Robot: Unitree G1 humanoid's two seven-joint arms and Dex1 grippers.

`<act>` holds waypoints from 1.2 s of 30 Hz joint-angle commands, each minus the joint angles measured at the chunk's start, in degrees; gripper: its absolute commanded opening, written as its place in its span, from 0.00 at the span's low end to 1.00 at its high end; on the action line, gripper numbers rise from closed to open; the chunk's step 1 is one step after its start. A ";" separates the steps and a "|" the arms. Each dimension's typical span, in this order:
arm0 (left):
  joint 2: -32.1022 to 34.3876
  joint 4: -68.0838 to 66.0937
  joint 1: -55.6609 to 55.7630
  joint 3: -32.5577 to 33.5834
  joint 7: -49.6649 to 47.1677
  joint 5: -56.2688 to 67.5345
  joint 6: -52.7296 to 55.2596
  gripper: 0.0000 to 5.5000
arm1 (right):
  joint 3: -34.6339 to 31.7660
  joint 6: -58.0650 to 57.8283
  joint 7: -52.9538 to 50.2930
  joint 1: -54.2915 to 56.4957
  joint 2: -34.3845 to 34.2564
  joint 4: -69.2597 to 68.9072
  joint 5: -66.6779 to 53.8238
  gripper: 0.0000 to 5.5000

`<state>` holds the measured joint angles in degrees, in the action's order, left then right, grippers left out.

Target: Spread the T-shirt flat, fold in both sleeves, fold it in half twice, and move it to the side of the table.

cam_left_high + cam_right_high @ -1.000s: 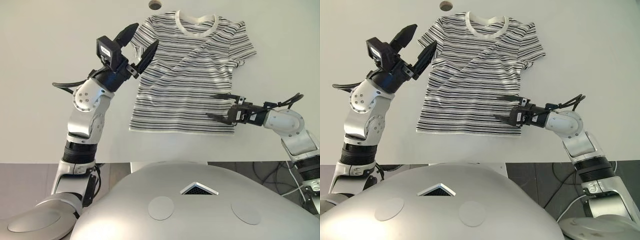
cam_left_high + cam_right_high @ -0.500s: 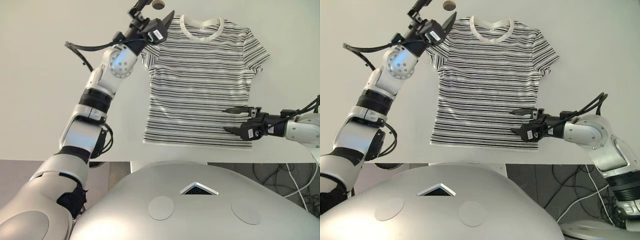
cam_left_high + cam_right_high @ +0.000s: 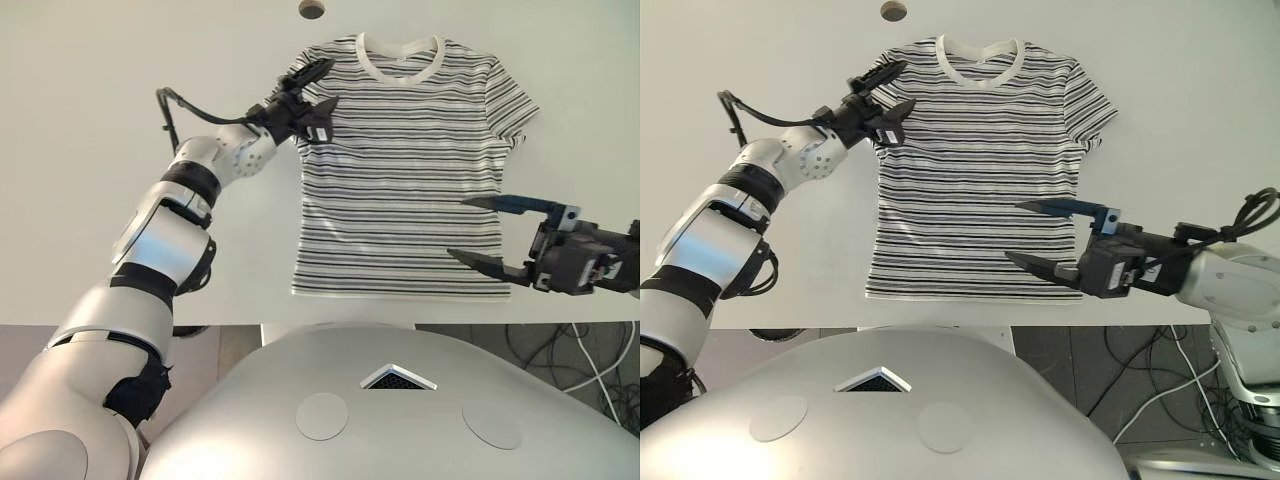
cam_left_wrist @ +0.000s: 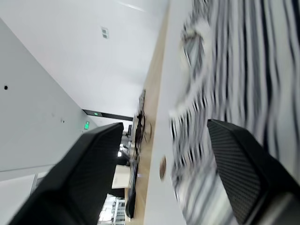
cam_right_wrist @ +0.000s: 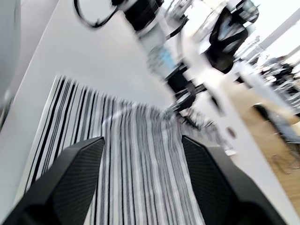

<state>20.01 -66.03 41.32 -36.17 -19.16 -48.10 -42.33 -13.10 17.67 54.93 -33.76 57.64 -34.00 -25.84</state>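
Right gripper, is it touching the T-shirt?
Cannot tell. In the left eye view the open right gripper overlaps the T-shirt at its near hem corner, but neither contact nor a gap shows plainly.

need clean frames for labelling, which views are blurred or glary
Left eye view: T-shirt evenly lit, stripes crisp, no glare on the table. Left wrist view: stripes smeared into streaks. Right wrist view: near stripes readable, far part smeared.

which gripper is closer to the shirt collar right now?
Left. The left gripper, open, is at the T-shirt's shoulder beside the collar; the right gripper, open, is at the hem corner, the shirt's near end.
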 commanded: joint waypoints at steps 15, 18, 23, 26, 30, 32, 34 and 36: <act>15.38 16.96 -12.85 -5.99 -3.10 -6.54 -4.97 0.60 | -1.69 -1.47 1.77 4.85 -5.69 2.72 4.31 0.56; 18.73 19.94 -14.93 -4.41 -1.69 -5.70 -4.68 0.60 | -1.23 -0.83 2.00 4.85 -6.36 3.57 5.91 0.56; 22.50 25.64 -18.27 -1.55 0.29 -4.44 -3.86 0.60 | -0.47 -0.28 2.02 5.25 -7.33 3.97 7.79 0.56; 21.97 28.46 -18.24 0.92 -0.32 -3.00 -3.47 0.60 | 0.17 -0.17 1.70 5.88 -7.87 4.54 8.78 0.56; 20.31 31.22 -17.53 5.44 -2.02 0.31 -3.79 0.60 | 1.08 0.18 1.37 6.69 -8.81 5.24 9.72 0.56; 19.47 33.50 -17.69 9.03 -0.38 6.35 -5.39 0.60 | 0.93 -1.17 -0.13 9.35 -10.00 5.92 8.56 0.56; 18.50 36.16 -18.35 12.80 3.01 15.65 -6.67 0.60 | 0.81 -2.13 -2.12 12.26 -11.22 7.68 8.70 0.56; 17.24 39.20 -19.56 16.64 7.93 27.89 -5.71 0.60 | 0.82 -3.17 -4.31 15.04 -12.37 10.20 9.57 0.56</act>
<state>38.22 -29.38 23.02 -23.10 -15.77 -29.99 -49.10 -12.04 15.97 52.48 -21.50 46.37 -26.27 -17.50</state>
